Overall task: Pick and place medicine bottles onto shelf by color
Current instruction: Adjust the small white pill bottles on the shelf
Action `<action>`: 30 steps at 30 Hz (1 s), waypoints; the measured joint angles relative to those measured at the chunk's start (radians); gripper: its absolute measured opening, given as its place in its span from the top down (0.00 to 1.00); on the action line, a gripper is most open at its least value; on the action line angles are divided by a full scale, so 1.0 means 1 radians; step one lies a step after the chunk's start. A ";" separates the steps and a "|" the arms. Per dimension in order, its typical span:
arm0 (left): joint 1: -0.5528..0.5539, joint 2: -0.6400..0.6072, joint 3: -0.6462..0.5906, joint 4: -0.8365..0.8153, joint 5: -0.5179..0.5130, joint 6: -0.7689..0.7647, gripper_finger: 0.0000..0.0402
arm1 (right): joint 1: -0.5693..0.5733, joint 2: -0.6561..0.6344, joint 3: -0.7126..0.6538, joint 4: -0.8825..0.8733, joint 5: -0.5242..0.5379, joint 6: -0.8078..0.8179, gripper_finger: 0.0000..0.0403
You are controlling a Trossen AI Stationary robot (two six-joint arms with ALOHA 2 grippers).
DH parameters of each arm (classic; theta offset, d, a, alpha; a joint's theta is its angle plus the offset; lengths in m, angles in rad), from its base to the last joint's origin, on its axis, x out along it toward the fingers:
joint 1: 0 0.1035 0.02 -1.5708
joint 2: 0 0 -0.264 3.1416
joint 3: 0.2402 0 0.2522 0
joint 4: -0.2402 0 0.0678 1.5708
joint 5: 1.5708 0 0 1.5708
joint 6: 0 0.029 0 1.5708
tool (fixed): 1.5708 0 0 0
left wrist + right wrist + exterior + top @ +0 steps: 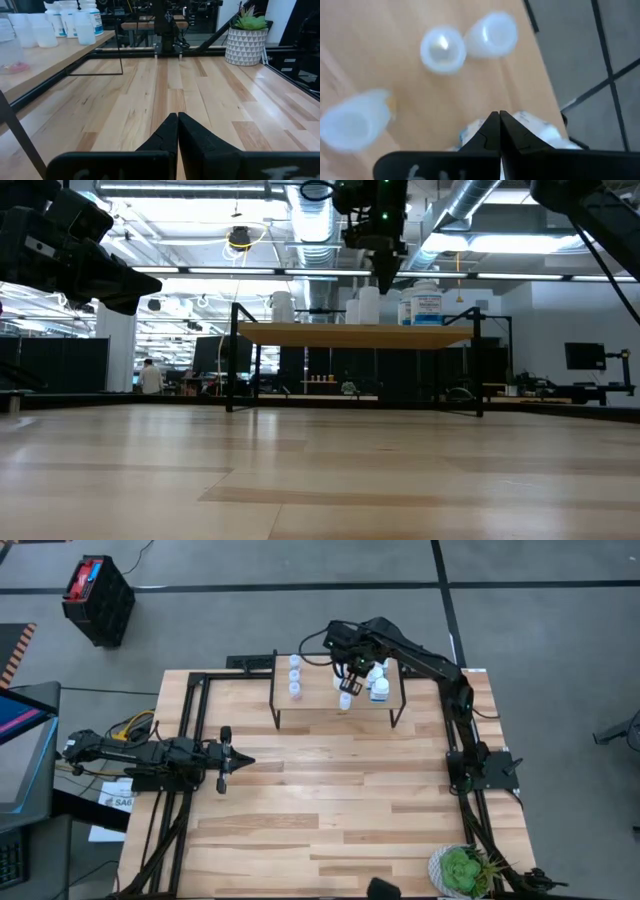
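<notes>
The shelf is a light-wood board on thin black legs at the table's far side. Three pale bottles stand in a row on its left part, and another pale bottle stands near its front edge. White labelled bottles stand on its right part. My right gripper is shut and points down over the shelf's middle, between pale bottles and a white labelled bottle. It hangs just above the shelf in the low view. My left gripper is shut and empty, low over the table's left side.
A green potted plant stands at the table's near right corner. The black frame rails run along the table's left and right sides. Bare tabletop lies between the shelf and the near edge. A black crate sits on the floor beyond.
</notes>
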 joint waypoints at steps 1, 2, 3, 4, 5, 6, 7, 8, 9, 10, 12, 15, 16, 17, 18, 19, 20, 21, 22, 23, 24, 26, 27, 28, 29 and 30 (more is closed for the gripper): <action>0.000 0.000 0.000 0.000 -0.001 0.000 1.00 | 0.009 0.000 0.000 -0.003 0.000 0.006 0.97; 0.000 0.000 0.000 0.000 0.000 0.000 1.00 | 0.019 -0.001 -0.001 0.003 0.000 0.015 0.97; 0.000 0.000 0.000 0.000 0.000 0.000 1.00 | 0.030 -0.001 0.000 0.004 -0.003 0.021 0.97; 0.000 0.000 0.000 0.000 0.000 0.000 1.00 | 0.041 -0.002 0.000 0.002 -0.011 0.021 0.97; 0.000 0.000 0.000 0.000 0.000 0.000 1.00 | 0.051 -0.002 0.000 0.002 -0.015 0.020 0.97; 0.000 0.000 0.000 0.000 0.000 0.000 1.00 | 0.061 -0.002 0.000 0.003 -0.019 0.021 0.97; 0.000 0.000 0.000 0.000 0.000 0.000 1.00 | 0.070 -0.002 -0.001 0.002 -0.027 0.021 0.97; 0.000 0.000 0.000 0.000 0.000 0.000 1.00 | 0.077 -0.002 -0.001 0.002 -0.029 0.021 0.97; 0.000 0.000 0.000 0.000 0.000 -0.002 1.00 | 0.086 -0.002 -0.001 0.004 -0.029 0.021 0.97; 0.000 0.000 0.000 0.000 0.000 -0.007 1.00 | 0.093 -0.002 -0.001 0.002 -0.029 0.022 0.97; 0.000 0.000 0.000 0.000 0.000 -0.008 1.00 | 0.105 -0.002 -0.001 0.003 -0.024 0.023 0.98; 0.000 0.000 0.000 0.000 0.000 -0.008 1.00 | 0.118 -0.009 -0.002 0.002 -0.011 0.041 0.98; 0.000 0.000 0.000 0.000 0.000 -0.008 1.00 | 0.125 -0.014 -0.002 0.003 -0.008 0.046 0.98; 0.000 0.000 0.000 0.000 0.000 -0.008 1.00 | 0.131 -0.017 -0.002 0.003 -0.006 0.048 0.98; 0.000 0.000 0.000 0.000 0.000 -0.008 1.00 | 0.137 -0.019 -0.001 0.002 -0.005 0.048 0.97; 0.000 0.000 0.000 0.000 0.000 -0.008 1.00 | 0.141 -0.022 -0.002 0.002 -0.005 0.048 0.97; 0.000 0.000 0.000 0.000 0.000 -0.008 1.00 | 0.146 -0.024 -0.002 0.003 -0.005 0.048 0.97; 0.000 0.000 0.000 0.000 0.000 -0.008 1.00 | 0.153 -0.027 -0.002 0.004 -0.005 0.050 0.97; 0.000 0.000 0.000 0.000 0.000 -0.008 1.00 | 0.159 -0.031 -0.002 0.003 -0.004 0.053 0.97; 0.000 0.000 0.000 0.000 0.000 -0.008 1.00 | 0.163 -0.039 -0.003 0.000 -0.006 0.061 0.97; 0.000 0.000 0.000 0.000 0.000 -0.008 1.00 | 0.165 -0.048 -0.005 0.002 -0.011 0.072 0.97; 0.000 0.000 0.000 0.000 0.000 -0.008 1.00 | 0.177 -0.070 -0.009 0.005 -0.037 0.081 0.98; 0.000 0.000 0.000 0.000 0.000 -0.008 1.00 | 0.180 -0.085 -0.018 0.005 -0.048 0.090 0.98; 0.000 0.000 0.000 0.000 0.000 -0.008 1.00 | 0.182 -0.099 -0.028 0.000 -0.053 0.101 0.98; 0.000 0.000 0.000 0.000 0.000 -0.008 1.00 | 0.189 -0.115 -0.037 0.001 -0.054 0.112 0.98; 0.000 0.000 0.000 0.000 0.000 -0.008 1.00 | 0.195 -0.132 -0.047 0.004 -0.055 0.126 0.98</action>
